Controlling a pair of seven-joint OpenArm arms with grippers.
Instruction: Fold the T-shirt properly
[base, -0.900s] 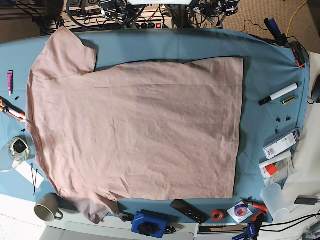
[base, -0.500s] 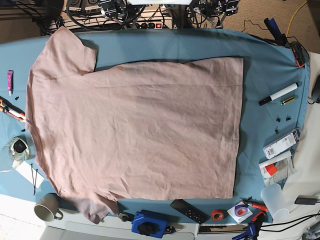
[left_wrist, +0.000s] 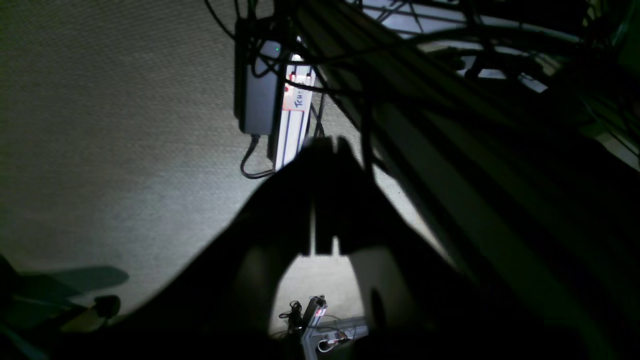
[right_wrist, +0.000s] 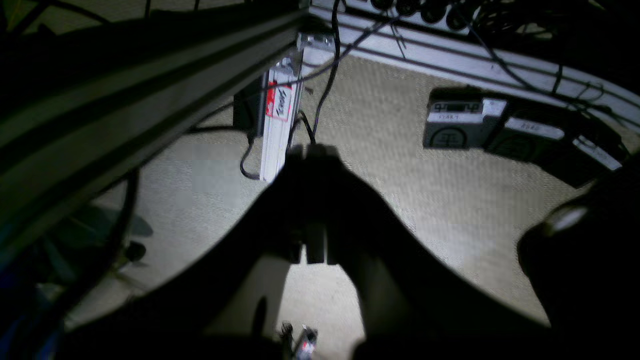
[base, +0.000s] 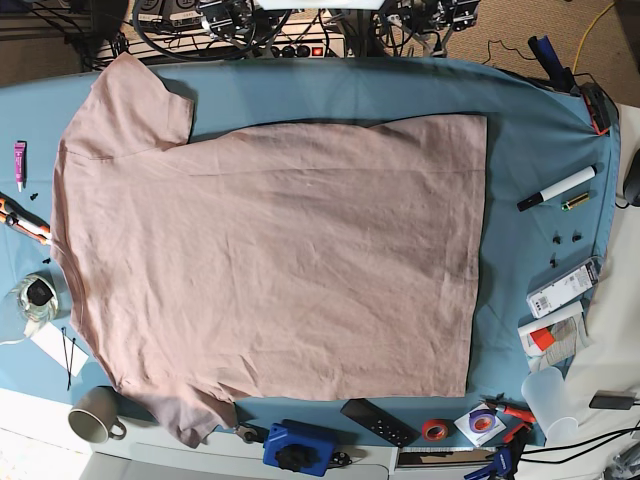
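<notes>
Legible writing is scarce. In the left wrist view a white strip (left_wrist: 292, 120) hanging beside a grey power brick (left_wrist: 257, 95) carries a red-and-white tag with handwriting that cannot be made out; the right wrist view shows labelled black boxes (right_wrist: 462, 125) on carpet, text too small to read. Nothing on the table is readable from the base view.

The T-shirt (base: 270, 255) lies flat and unfolded on the teal table cloth (base: 540, 150), covering most of it. Its long axis runs 9 to 3 o'clock: shoulders toward 9, straight hem toward 3. One sleeve points to 11 o'clock, the other to 7, just beside a grey mug (base: 95, 415). A black-and-white marker (base: 557, 188) lies well apart at 3 o'clock; a red tape roll (base: 433, 430) and a black remote (base: 378, 421) sit at 5 o'clock.

Only the base view shows the shirt, with parts of both arms at its top edge. The wrist views show up close the left gripper (left_wrist: 327, 145) and right gripper (right_wrist: 312, 150), both dark silhouettes over carpet, jaws pressed together, gripping nothing
</notes>
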